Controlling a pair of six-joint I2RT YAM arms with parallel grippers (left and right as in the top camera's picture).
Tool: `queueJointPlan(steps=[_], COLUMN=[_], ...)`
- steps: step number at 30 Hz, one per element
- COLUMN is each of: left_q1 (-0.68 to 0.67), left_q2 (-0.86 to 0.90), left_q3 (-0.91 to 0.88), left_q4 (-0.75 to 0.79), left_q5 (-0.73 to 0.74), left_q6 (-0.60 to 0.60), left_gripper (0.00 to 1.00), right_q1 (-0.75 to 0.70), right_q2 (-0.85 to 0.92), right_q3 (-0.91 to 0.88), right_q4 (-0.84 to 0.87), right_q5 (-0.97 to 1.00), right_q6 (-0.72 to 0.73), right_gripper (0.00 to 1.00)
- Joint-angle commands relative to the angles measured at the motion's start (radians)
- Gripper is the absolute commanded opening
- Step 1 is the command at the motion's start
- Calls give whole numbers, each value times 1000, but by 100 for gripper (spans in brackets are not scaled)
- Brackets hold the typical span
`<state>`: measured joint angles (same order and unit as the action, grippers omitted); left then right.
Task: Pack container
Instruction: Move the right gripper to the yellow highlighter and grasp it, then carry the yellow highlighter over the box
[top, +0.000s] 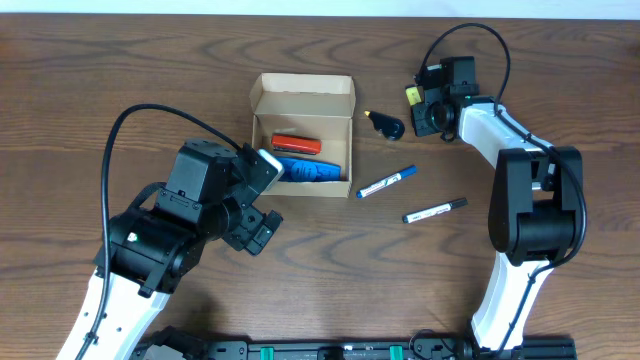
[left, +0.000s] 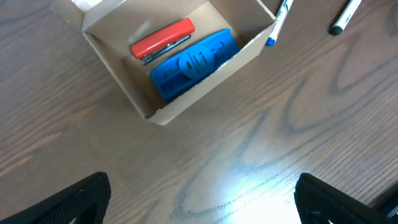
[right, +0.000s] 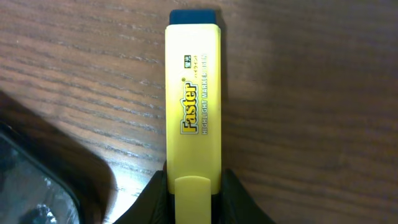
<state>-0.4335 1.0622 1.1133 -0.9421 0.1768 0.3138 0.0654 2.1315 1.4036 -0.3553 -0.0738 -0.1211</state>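
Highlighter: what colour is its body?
Yellow highlighter with a dark blue end; shows best in the right wrist view.

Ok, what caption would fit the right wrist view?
Yellow highlighter with a dark blue cap, pinched at its near end by the right gripper, wooden table behind.

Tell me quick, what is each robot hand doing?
Left hand: open, holding nothing.
Right hand: closed on the yellow highlighter.
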Motion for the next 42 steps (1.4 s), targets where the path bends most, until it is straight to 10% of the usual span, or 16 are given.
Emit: queueJointPlan(steps=[1, 23, 42], left_q1=[4, 4, 4], left_q2=[-7, -7, -7], left_q3=[19, 19, 19], left_q4=[-3, -3, -3], left_q5=[3, 3, 3], left_q6=[-4, -4, -4], left_gripper=[95, 95, 95], right_q1=[-7, 192, 562], right_q2=[-1, -571, -370], right_q3=[-3, -1, -2], right_q4=[-40, -251, -310], right_q5=[2, -5, 157], right_q6=[47, 330, 892], right_gripper=[10, 1, 1])
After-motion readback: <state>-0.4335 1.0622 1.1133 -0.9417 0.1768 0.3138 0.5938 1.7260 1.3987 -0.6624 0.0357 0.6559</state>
